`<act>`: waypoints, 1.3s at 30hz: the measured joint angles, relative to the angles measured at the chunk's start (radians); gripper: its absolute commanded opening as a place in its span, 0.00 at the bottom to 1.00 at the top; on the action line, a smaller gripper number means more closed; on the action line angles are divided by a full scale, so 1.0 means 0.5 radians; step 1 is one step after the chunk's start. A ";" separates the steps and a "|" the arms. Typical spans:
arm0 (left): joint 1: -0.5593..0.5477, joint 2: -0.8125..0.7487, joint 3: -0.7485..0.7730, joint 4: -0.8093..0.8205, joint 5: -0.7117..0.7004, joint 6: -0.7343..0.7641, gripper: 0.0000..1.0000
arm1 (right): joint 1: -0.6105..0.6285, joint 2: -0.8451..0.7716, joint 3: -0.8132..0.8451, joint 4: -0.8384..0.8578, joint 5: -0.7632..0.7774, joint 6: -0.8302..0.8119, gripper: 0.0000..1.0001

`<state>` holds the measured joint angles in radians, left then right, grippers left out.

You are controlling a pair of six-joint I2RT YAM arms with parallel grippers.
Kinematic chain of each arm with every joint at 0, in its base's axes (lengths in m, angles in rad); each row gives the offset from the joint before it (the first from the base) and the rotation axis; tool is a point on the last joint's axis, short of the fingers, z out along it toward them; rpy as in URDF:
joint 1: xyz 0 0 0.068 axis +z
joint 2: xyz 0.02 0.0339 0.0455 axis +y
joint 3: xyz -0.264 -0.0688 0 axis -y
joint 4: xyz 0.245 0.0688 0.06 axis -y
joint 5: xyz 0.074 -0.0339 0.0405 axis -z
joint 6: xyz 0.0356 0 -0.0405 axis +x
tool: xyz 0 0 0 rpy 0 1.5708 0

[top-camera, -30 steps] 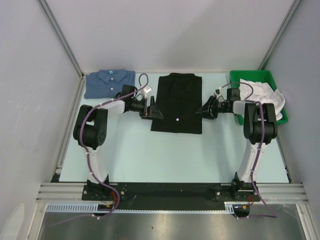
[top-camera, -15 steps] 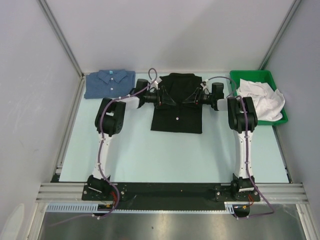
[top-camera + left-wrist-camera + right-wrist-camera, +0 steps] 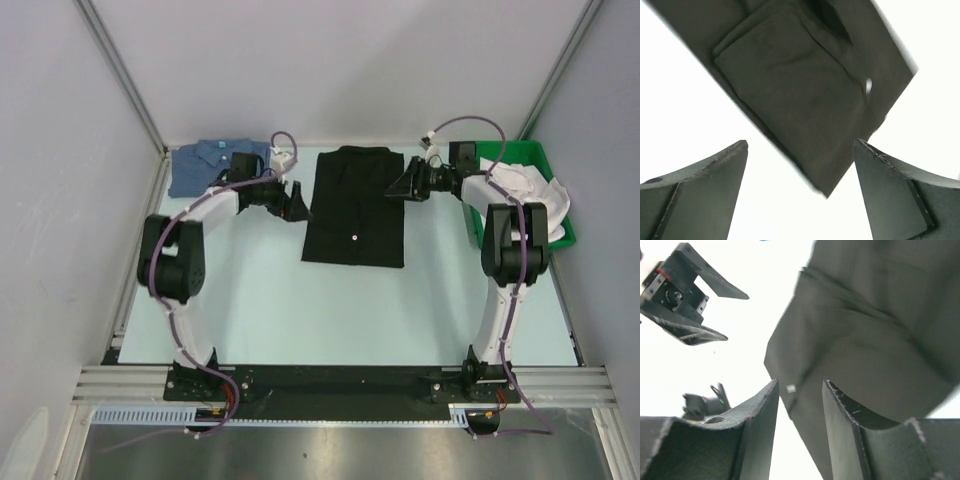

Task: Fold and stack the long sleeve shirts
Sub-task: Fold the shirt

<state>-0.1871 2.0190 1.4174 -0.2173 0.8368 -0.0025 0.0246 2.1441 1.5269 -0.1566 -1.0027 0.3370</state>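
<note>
left fingers (image 3: 700, 195) spread wide, empty, just left of the black shirt (image 3: 354, 205), right fingers (image 3: 755, 440) parted, empty, by its right shoulder, shirt folded flat mid-desk (image 3: 330, 310), blue shirt (image 3: 210, 165) folded far left, green bin (image 3: 520, 150) far right

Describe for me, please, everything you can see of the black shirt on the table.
The black shirt is matte dark cloth, folded into a neat rectangle with no sleeves showing. Its collar points to the far wall, and one small pale button shows near the front edge. It lies flat on the pale table. The left gripper and right gripper flank it, neither gripping it.
</note>
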 measured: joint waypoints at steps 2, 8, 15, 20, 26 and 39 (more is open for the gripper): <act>-0.089 -0.262 -0.160 -0.056 -0.159 0.409 0.88 | 0.045 -0.163 -0.002 -0.101 -0.001 -0.163 0.42; -0.701 -0.808 -0.880 0.271 -0.662 1.363 0.82 | 0.275 -0.159 0.001 -0.033 -0.006 -0.220 0.40; -1.110 -0.667 -1.233 0.719 -1.171 1.867 0.74 | 0.400 0.214 -0.013 0.160 0.034 -0.103 0.39; -1.250 -0.478 -1.245 1.154 -1.491 2.090 0.60 | 0.388 0.308 -0.001 0.172 0.026 -0.105 0.39; -1.257 -0.372 -1.245 1.266 -1.653 2.210 0.00 | 0.382 0.349 0.043 0.167 -0.015 -0.115 0.43; -1.337 -1.015 -1.089 0.144 -1.213 1.823 0.00 | 0.362 0.035 0.027 0.015 -0.024 -0.173 0.45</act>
<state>-0.8555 1.5112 0.8726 -0.1452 0.2302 0.9092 0.2058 2.1616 1.5406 -0.1490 -1.0149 0.2504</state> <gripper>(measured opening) 0.013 0.471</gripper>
